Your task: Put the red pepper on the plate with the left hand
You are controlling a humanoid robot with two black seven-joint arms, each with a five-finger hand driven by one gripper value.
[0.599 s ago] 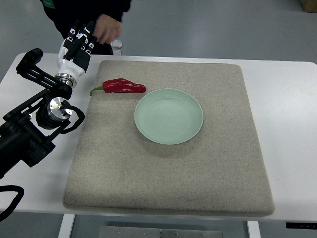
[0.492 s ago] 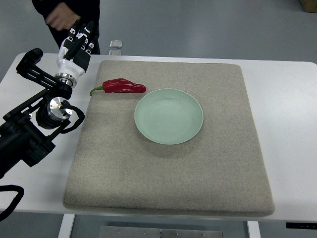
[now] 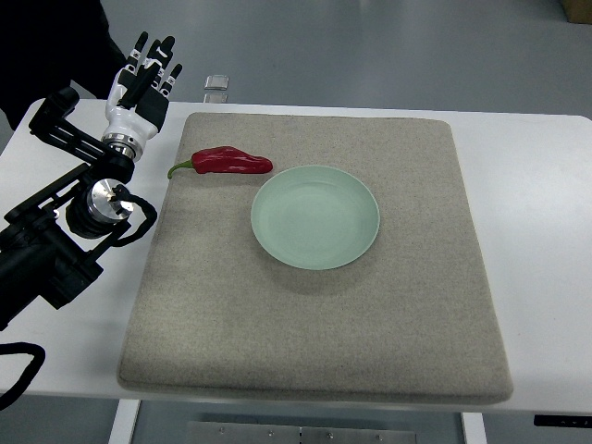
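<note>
Red pepper (image 3: 229,161) lies on grey mat (image 3: 314,370), upper left of frame, just beside pale green plate (image 3: 315,216) at its upper-left rim, not on it. Left hand (image 3: 141,90) sits up-left of pepper, apart from it, fingers spread, holding nothing.

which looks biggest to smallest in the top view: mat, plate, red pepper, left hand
1. mat
2. plate
3. left hand; the hand may sit nearer the camera
4. red pepper
</note>
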